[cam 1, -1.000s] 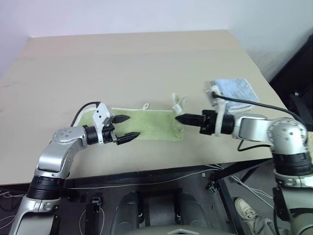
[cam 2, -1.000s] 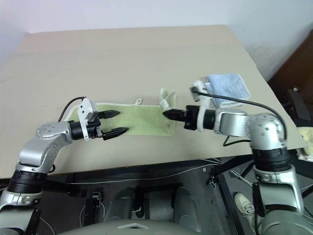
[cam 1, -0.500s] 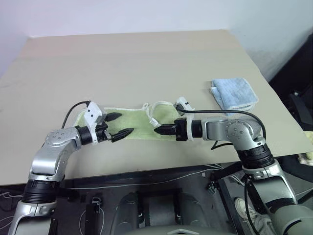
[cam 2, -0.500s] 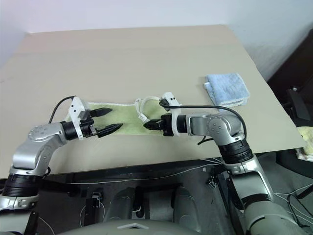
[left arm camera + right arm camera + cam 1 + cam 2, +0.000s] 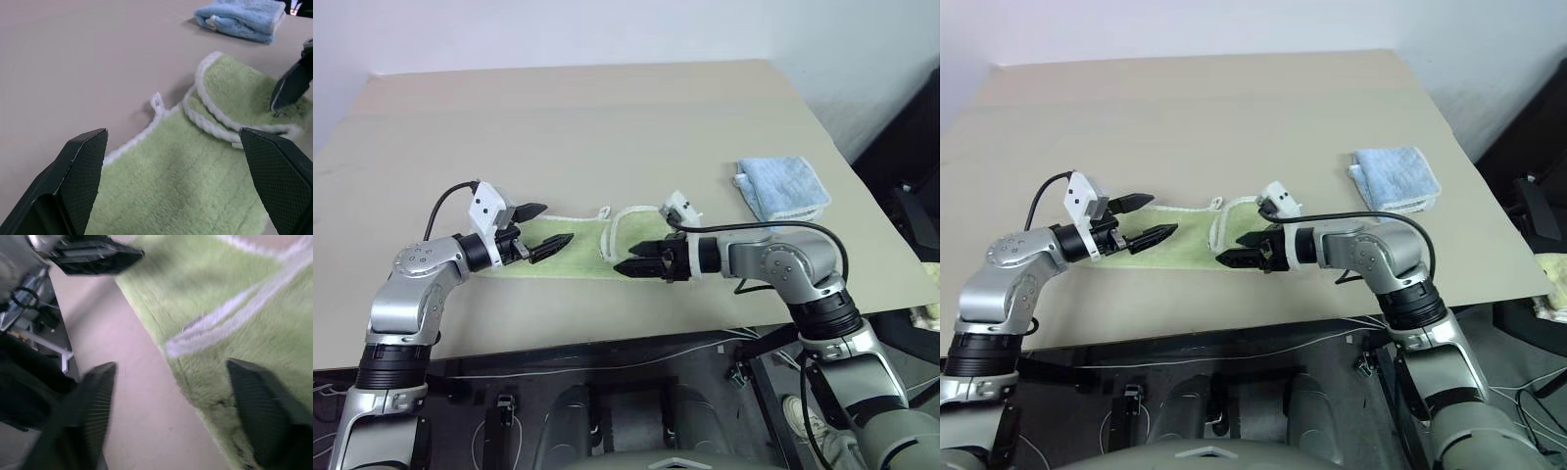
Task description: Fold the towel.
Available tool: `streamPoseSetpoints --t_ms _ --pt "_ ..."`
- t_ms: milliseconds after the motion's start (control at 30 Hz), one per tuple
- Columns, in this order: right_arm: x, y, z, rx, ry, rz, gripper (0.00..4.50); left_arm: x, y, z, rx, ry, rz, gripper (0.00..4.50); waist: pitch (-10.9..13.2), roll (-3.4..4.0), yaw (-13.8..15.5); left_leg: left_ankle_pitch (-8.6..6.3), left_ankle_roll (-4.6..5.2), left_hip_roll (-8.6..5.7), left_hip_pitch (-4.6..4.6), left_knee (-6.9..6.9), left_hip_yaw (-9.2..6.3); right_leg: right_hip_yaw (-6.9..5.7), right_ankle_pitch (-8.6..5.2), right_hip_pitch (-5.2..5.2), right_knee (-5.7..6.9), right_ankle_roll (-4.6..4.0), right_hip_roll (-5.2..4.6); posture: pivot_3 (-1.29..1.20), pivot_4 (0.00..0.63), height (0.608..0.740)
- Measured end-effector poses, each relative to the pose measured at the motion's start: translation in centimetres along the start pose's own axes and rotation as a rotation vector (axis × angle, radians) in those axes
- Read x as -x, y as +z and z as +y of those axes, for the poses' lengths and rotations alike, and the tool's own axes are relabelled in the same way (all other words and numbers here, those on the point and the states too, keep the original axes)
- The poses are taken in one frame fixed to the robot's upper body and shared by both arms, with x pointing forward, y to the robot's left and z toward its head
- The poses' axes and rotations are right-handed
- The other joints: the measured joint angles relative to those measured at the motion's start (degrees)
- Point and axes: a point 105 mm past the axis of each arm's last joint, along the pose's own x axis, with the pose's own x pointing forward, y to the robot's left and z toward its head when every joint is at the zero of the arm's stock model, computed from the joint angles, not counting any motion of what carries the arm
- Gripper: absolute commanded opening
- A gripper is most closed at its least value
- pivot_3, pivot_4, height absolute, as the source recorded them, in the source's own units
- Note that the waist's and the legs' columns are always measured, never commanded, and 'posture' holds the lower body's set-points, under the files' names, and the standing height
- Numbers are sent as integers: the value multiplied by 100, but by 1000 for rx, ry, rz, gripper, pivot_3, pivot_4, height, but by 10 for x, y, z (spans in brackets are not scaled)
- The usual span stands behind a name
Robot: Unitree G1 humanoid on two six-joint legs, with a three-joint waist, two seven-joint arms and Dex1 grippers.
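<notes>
No writing shows on the towel [image 5: 570,253]; the left gripper [image 5: 540,228] and right gripper [image 5: 633,258] both gape, holding nothing.

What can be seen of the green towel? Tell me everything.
The towel is light lime-green terry cloth with white edge trim and a small white loop on its far edge. It lies on the table as a long strip near the front edge, and its right end is folded back over itself toward the left, the flap loosely humped. The open right pincer sits at that folded end; the open left pincer hovers over the left end.
</notes>
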Motion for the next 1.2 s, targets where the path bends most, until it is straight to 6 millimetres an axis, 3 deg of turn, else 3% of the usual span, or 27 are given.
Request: streamPoseSetpoints --t_ms 100,267,500,600,1000,1100,1200 --pt "23 20 0 77 -16 -46 4492 2 1 5 5 27 -5 4500 0 0 0 0 0 0 1 0 0 0 -1 0 1 -1 0 0 150 740" --pt "40 57 6 212 -42 -99 4492 -4 10 5 -4 26 -44 4500 0 0 -20 0 -1 -1 3 2 1 0 -3 -4 8 -5 2 0 150 740" --pt "56 132 -21 254 -319 -162 4492 -10 4 3 23 17 -57 4500 1 1 -32 1 -5 0 -9 13 6 10 -4 -37 51 -8 -5 0 150 740" --pt "63 154 -23 260 -373 -179 4492 -11 2 2 30 8 -51 4500 1 1 -21 0 -6 1 -10 10 6 10 -5 -38 53 -8 -6 0 150 740" --pt "49 138 -39 274 -419 -19 4492 -14 0 -1 33 -9 -40 4500 1 2 -36 1 -5 -2 -16 12 8 9 -3 -42 58 -6 -10 0 150 740" --pt "49 148 -37 312 -441 4 4492 -14 -1 -1 41 -8 -31 4500 2 4 -40 1 -5 -3 -18 13 9 9 -3 -45 60 -6 -9 0 150 740" --pt "51 171 -30 394 -473 15 4492 -13 -2 -1 48 -13 -14 4500 3 5 -49 1 -6 -5 -24 14 10 9 -4 -54 62 -7 -5 0 150 740"
